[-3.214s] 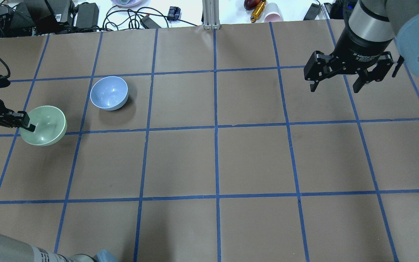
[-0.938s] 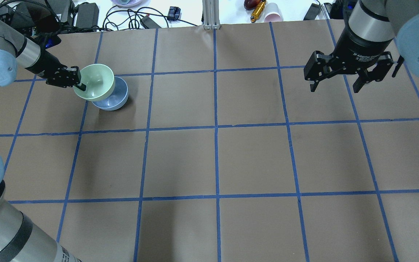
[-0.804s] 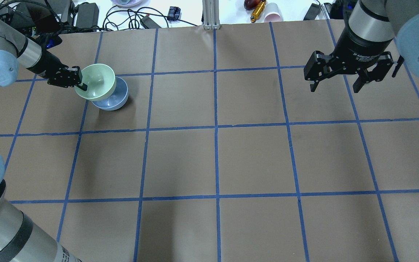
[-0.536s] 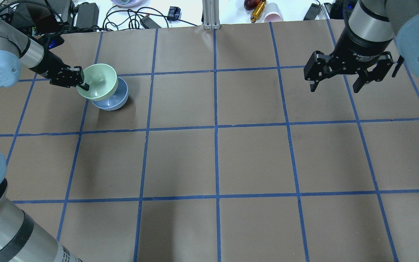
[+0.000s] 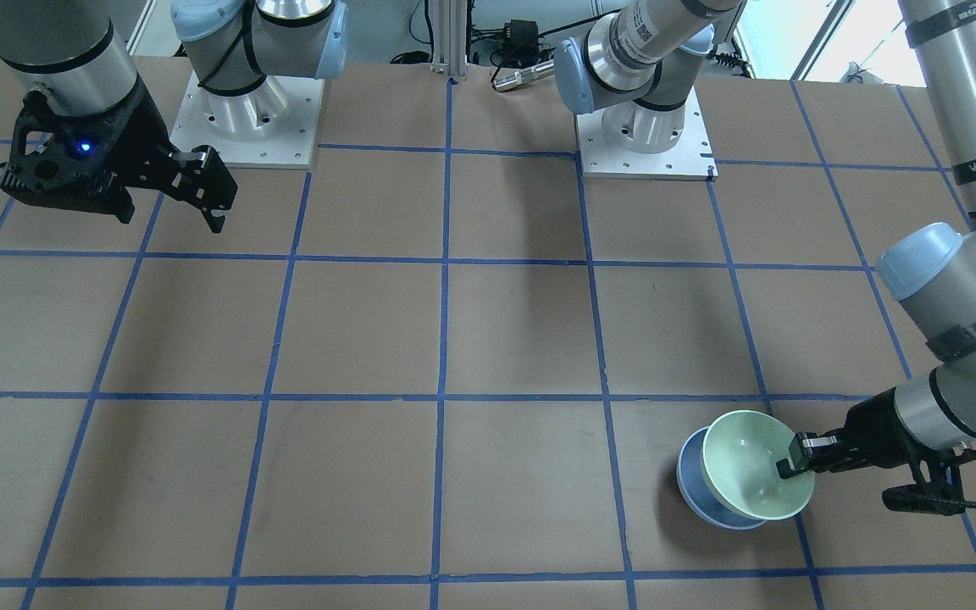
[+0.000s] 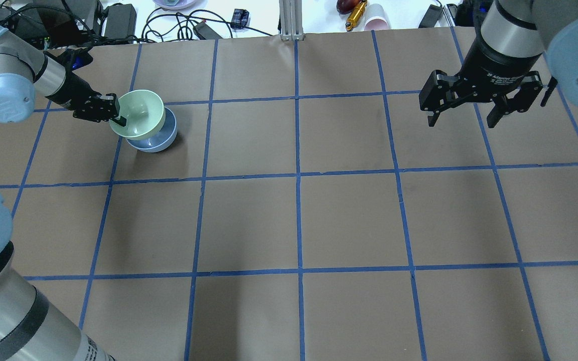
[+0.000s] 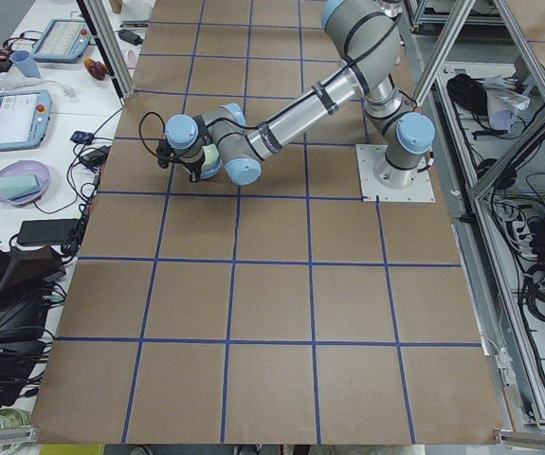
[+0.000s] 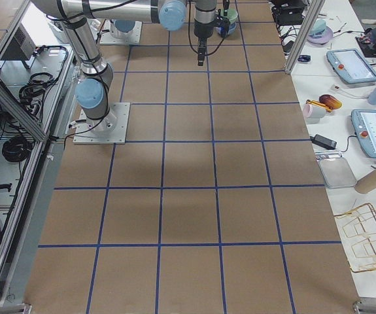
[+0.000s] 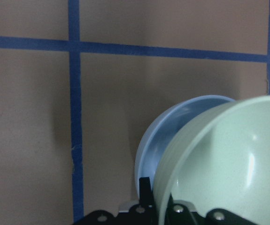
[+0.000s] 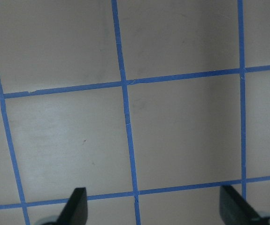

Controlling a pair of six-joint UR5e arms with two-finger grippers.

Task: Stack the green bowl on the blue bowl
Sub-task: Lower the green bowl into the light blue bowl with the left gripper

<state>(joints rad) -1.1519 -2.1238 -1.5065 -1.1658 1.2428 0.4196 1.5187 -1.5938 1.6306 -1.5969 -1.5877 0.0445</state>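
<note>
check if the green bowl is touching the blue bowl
Cannot tell. The left wrist view shows the green bowl tilted across the blue bowl, hiding where they would meet; other views show only overlap.

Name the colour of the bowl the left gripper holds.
Pale mint green: the green bowl, clearest in the overhead exterior view.

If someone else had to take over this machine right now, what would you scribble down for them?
Left gripper: shut on the green bowl, pinching its rim.
Right gripper: open, empty, above the table, far from both bowls.
Blue bowl: upright on the table. The green bowl is held tilted over it, off-centre toward the gripper holding it.
Done: green bowl lifted and brought over the blue one.
Left: let go of it now.
</note>
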